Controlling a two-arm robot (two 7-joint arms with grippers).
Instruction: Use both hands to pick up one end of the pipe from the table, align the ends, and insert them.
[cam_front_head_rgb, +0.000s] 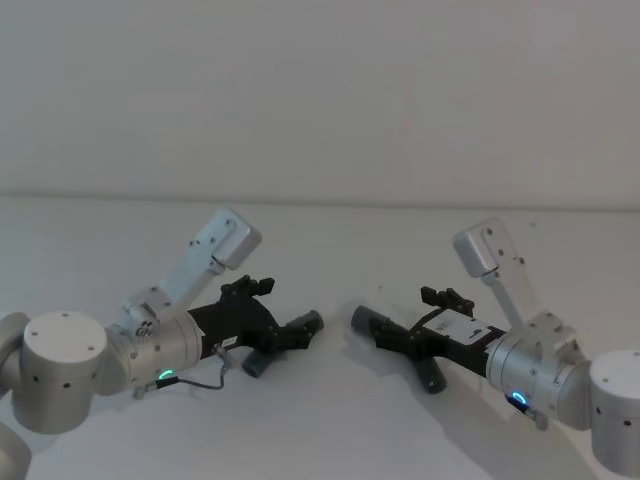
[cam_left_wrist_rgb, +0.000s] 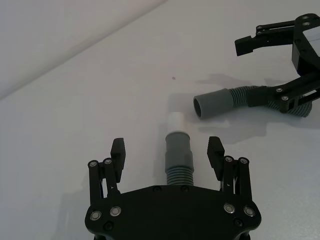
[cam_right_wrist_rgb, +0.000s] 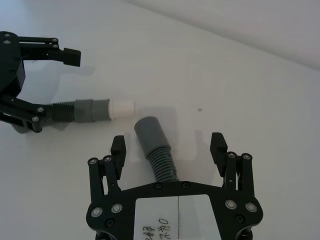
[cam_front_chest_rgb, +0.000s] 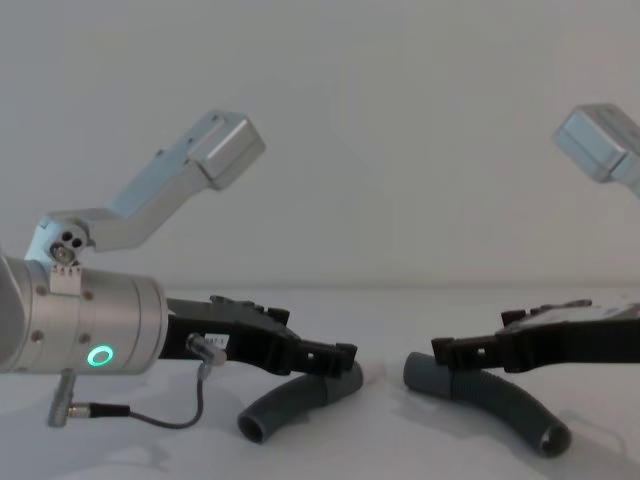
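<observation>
1. Shorter hose piece (cam_front_chest_rgb: 300, 400), dark-grey and corrugated: lying curved on the white surface (cam_left_wrist_rgb: 100, 90), pointing its white-tipped collar (cam_left_wrist_rgb: 178, 147) toward the other piece.
2. Longer hose piece (cam_front_chest_rgb: 500, 405): lying near, not touching, aiming its open socket collar (cam_right_wrist_rgb: 147, 131) back.

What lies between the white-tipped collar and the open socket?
Only bare table, seen in the left wrist view; the white-tipped collar and open socket lie apart.

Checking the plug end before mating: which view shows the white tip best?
Right wrist view: the white tip lies side-on, its whole length clear. The left wrist view sees it foreshortened; in the head and chest views I cannot make it out.
</observation>
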